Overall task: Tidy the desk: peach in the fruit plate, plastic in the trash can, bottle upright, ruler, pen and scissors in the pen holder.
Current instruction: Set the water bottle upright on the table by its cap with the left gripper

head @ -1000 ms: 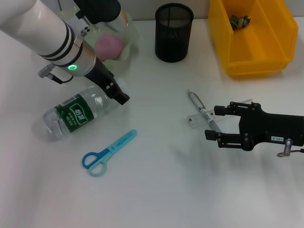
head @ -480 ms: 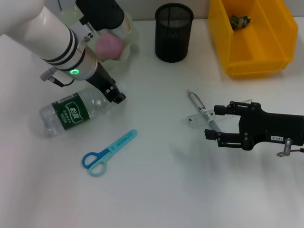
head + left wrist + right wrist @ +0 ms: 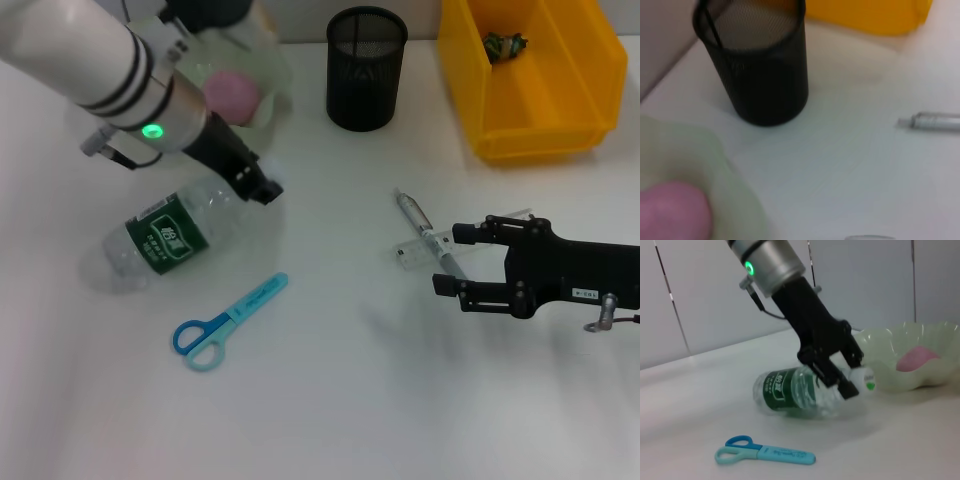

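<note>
White desk (image 3: pixel 330 400) under everything, grey wall panels behind in the right wrist view.

Your bottle (image 3: pixel 175 232) lies on its side toward the left edge of the desk, green label up, cap end lifted a bit. Left gripper (image 3: pixel 258 186) is at the neck; in the right wrist view its fingers (image 3: pixel 840 382) sit either side of the neck just behind the white cap (image 3: pixel 863 378), closed onto it. Bottle body still touches the desk.

Scissors (image 3: pixel 226 322), blue handles, flat on the desk just nearer the front edge than the bottle, apart from it.

Peach (image 3: pixel 231 95) is in the fruit plate (image 3: pixel 272 62) at the back left, partly hidden by your left arm. Pen holder (image 3: pixel 366 68), black mesh, upright at the back edge, middle; nothing visible inside from the head view. Yellow bin (image 3: pixel 530 75) in the back right corner, a small crumpled piece of plastic (image 3: pixel 503 45) in it.

Pen (image 3: pixel 423 228) lies right of centre, resting across a clear ruler (image 3: pixel 420 250); they touch. Right gripper (image 3: pixel 446 259) is low at the right edge, fingers spread wide, above the pen's near end and the ruler, holding nothing. Neither fingertip touches the ruler.

Left wrist view shows the pen holder, the plate rim, the peach, the pen tip, not its own fingers.
</note>
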Robot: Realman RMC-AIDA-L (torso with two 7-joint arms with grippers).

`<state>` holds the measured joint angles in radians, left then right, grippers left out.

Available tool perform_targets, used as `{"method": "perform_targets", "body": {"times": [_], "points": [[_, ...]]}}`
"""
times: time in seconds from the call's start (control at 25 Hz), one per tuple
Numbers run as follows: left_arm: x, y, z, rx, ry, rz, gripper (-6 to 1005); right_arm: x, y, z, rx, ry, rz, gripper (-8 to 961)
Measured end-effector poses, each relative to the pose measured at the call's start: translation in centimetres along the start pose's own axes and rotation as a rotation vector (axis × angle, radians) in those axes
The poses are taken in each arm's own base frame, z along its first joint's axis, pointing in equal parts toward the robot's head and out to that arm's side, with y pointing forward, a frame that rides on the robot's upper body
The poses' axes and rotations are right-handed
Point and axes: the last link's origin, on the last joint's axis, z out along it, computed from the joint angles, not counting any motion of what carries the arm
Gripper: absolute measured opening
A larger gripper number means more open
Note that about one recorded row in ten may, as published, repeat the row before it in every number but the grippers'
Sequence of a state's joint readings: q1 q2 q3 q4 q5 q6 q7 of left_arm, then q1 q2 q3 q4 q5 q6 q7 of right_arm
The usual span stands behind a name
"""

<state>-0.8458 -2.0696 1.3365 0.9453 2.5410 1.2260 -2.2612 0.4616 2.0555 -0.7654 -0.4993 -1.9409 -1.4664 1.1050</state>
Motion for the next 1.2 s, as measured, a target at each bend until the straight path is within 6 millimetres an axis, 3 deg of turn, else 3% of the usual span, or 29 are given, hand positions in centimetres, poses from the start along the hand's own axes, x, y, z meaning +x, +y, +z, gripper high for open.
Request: {"method": "perform_targets", "body": {"times": [0.6, 1.2], "points": [[-1.3, -1.1, -6.0, -0.075, 0.180, -0.065, 445, -0.2, -0.1, 0.0, -0.005, -0.001, -0.006, 758], [-3.0, -1.5, -8.7, -0.071, 0.286, -0.098, 444, -0.5, -0.2, 0.0, -0.012, -0.006, -0.015, 758]]}}
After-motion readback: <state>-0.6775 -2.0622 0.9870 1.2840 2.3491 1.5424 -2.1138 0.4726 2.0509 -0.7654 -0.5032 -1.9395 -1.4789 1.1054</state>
